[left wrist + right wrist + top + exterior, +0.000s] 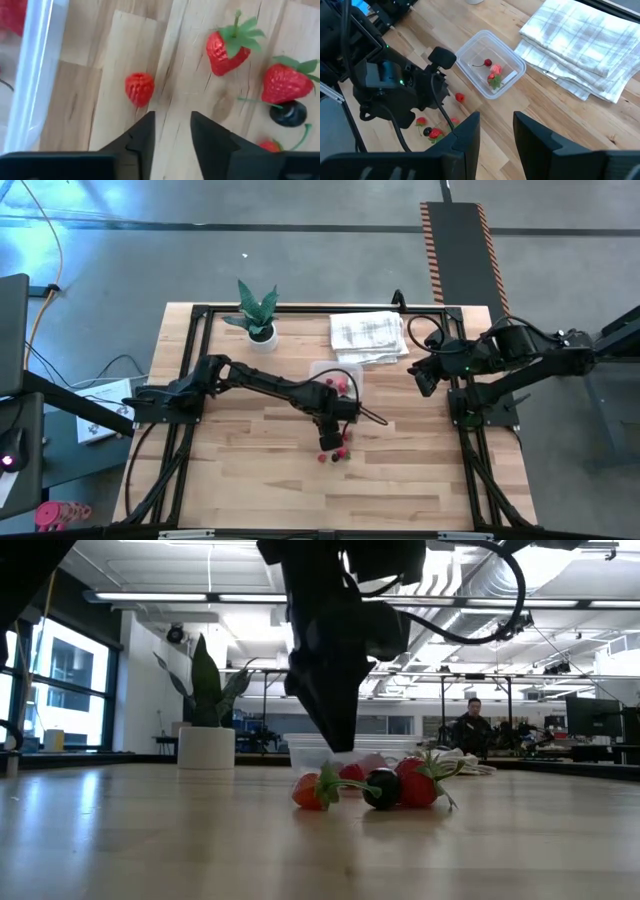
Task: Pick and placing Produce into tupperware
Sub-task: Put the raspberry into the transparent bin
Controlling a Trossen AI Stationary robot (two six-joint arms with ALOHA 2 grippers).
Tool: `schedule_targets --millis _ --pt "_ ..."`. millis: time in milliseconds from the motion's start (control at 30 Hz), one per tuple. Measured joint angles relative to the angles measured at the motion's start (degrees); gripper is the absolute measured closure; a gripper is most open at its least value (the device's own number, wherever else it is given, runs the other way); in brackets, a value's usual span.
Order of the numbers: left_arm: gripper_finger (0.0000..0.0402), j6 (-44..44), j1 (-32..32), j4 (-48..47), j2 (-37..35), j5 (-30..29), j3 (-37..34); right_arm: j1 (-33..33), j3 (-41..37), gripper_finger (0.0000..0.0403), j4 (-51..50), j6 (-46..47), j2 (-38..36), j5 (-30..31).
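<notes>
The produce is a small cluster of red strawberries and a dark berry lying on the table; the left wrist view shows three strawberries, a dark berry and a lone raspberry. My left gripper is open, pointing down just above the table beside the raspberry, touching nothing; the low view shows it over the cluster. The clear tupperware sits beyond the cluster with a cherry and a strawberry inside. My right gripper waits open at the table's right side.
A folded white checked towel lies near the far edge, right of the tupperware. A small potted plant stands at the far left. Bare wood stretches along the table's near side. A person shows in the room behind.
</notes>
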Motion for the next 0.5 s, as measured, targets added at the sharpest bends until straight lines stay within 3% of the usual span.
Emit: schedule_targets --millis 267,500 --pt "0.0207 0.85 1.81 3.61 -0.02 1.37 0.19 -0.01 0.0 0.0295 0.0 -0.61 0.0 0.0" --pt "0.0197 0.02 2.67 5.41 -0.06 1.33 -1.88 -0.02 0.0 0.0295 0.0 -0.63 0.0 0.0"
